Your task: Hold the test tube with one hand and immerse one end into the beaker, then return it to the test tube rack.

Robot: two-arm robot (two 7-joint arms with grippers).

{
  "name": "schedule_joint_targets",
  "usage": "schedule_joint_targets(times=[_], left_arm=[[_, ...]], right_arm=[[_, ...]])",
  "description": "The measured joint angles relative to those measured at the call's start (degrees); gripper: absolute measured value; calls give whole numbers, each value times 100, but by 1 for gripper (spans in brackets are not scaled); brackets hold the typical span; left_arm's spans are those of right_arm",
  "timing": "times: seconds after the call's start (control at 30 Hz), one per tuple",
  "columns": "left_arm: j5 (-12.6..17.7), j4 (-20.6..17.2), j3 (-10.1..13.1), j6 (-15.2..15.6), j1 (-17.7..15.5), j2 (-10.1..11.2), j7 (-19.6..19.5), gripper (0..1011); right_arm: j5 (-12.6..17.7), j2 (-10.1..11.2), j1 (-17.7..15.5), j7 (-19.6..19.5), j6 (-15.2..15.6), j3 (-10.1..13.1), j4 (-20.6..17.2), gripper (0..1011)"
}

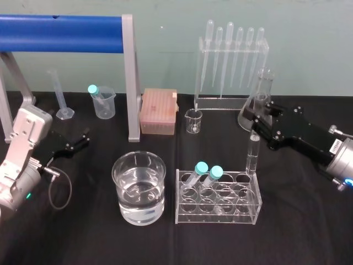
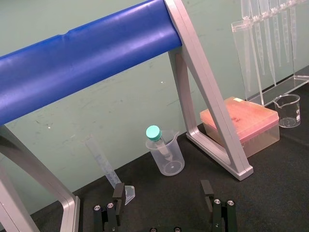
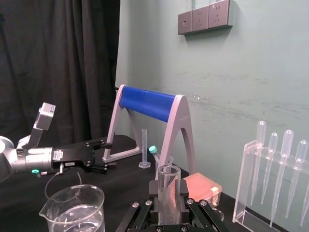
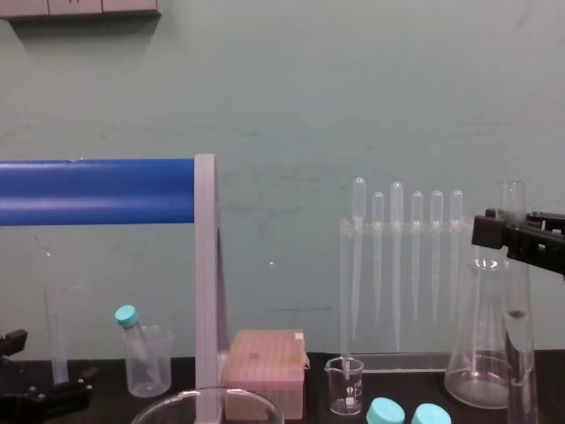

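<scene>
The test tube stands upright with my right gripper shut on its upper part. Its lower end is at the back right holes of the clear test tube rack; I cannot tell how deep it sits. In the right wrist view the test tube rises between the black fingers. In the chest view the test tube runs down from the right gripper. The wide beaker, part full of water, stands left of the rack. My left gripper rests open at the far left, holding nothing.
Two teal-capped tubes lean in the rack. Behind it are a tiny beaker, a pink tip box, a pipette stand and a conical flask. A blue-barred frame, a plastic beaker and a measuring cylinder stand back left.
</scene>
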Motion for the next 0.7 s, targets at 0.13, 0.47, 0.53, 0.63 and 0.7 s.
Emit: schedule_joint_targets(times=[0.13,0.47,0.53,0.63,0.7], left_arm=[[0,0,0,0,0,0,0,1000],[0,0,0,0,0,0,0,1000],[0,0,0,0,0,0,0,1000],[0,0,0,0,0,0,0,1000],[0,0,0,0,0,0,0,1000]], right_arm=[[-2,-22,-23,44,24,19,-3,226],[-2,-140,82,245,50,-69,190,226],[-2,-171,139,310,51,-118,265,226],[-5,-195,194,366,52,-164,334,226],[-9,-213,238,400,64,-203,394,226]])
